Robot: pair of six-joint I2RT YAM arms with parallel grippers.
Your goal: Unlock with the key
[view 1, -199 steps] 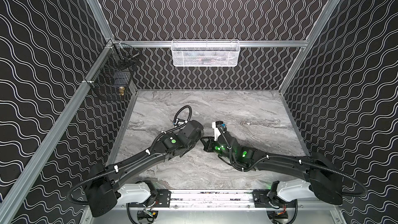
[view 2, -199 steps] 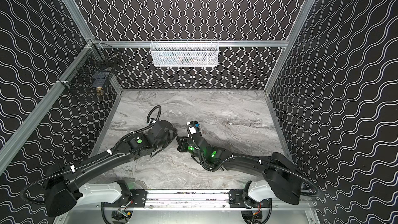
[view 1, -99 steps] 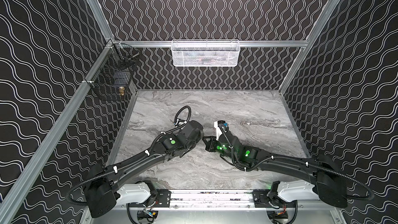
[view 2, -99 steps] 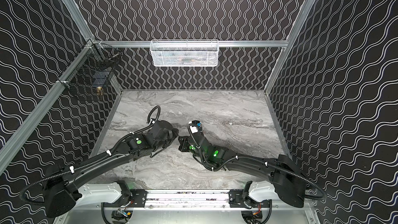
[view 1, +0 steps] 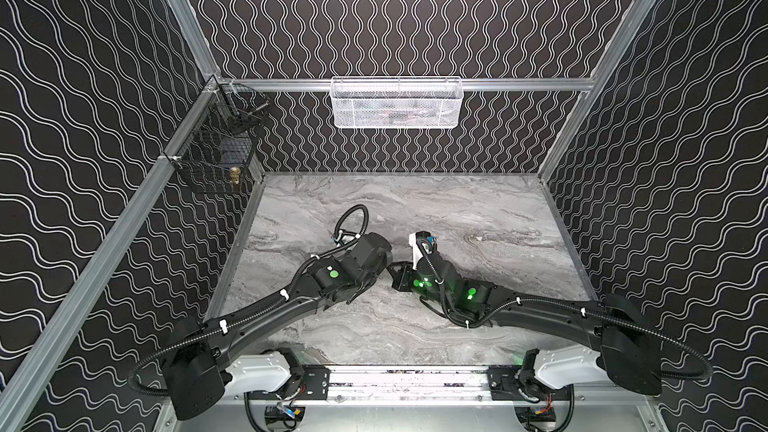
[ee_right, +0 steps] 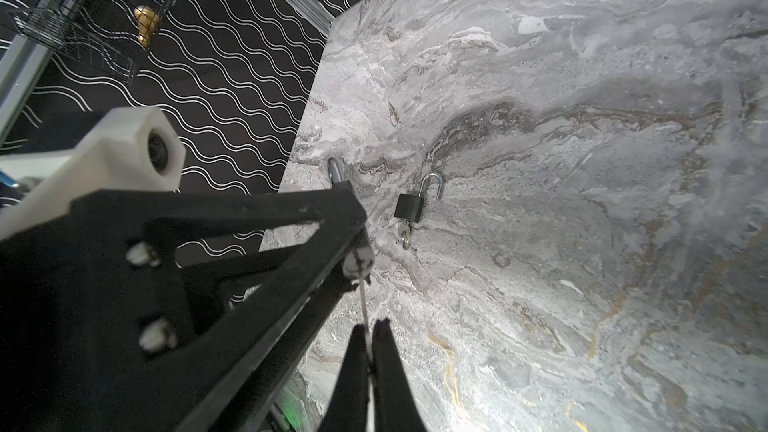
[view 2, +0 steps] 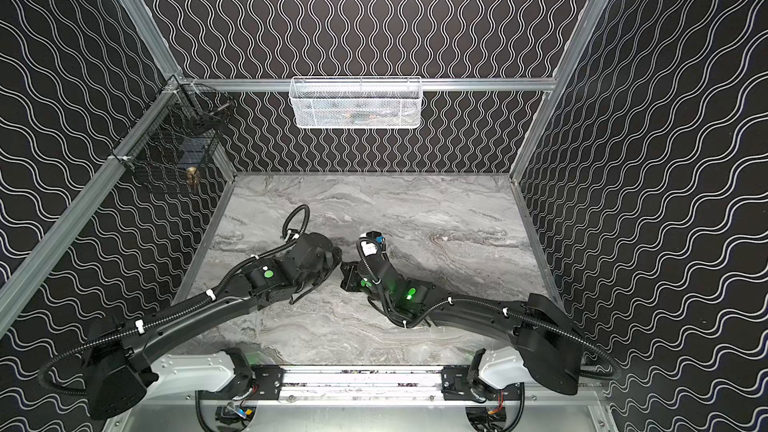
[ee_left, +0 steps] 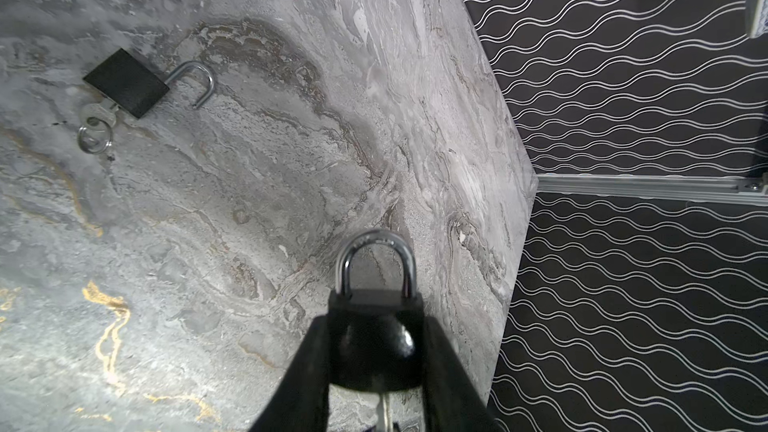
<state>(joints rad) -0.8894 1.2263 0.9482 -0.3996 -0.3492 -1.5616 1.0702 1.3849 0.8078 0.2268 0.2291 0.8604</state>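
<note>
Moved: right arm shifted slightly; grippers still meet mid-table.
Left gripper [ee_left: 374,320]: partly open, clamping padlock [ee_left: 374,351], shackle shut.
Right gripper [ee_right: 370,328]: pinched tight on key [ee_left: 385,409] at padlock's base.
Spare padlock [ee_left: 126,83]: open, on table [ee_left: 249,168].

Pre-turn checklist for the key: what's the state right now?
1. Grip of left tool on held padlock: ok.
2. Pinch of right tool on key: ok.
3. Seating of key in keyway: cannot tell, left tool hides it.
4. Release of shackle: not ok, both legs sit in the body.
5. Clearance from spare padlock, lying open on table: ok, apart from both tools.
</note>
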